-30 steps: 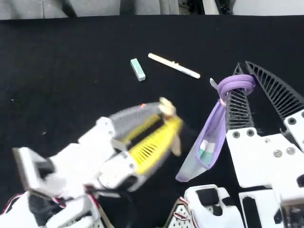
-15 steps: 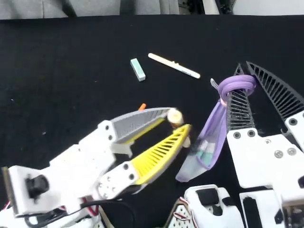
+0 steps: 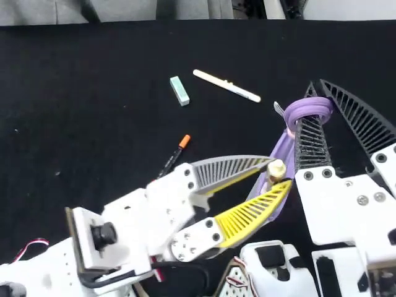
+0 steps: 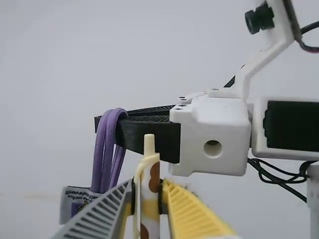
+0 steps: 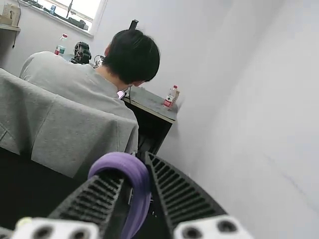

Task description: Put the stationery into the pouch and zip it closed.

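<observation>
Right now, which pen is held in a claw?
The cream pen with brown spots, clamped in the left claw. The white pen and the orange-capped pen lie loose on the table.

The left gripper point(image 3: 277, 174) lies angled just beside the right gripper point(image 3: 315, 88), both jaws clamped.

Even, soft light falls over the black table point(image 3: 74, 111), which shows scant shadow. A window point(image 5: 82, 6) glares bright, perhaps the source; the wall point(image 4: 75, 59) is evenly lit.
</observation>
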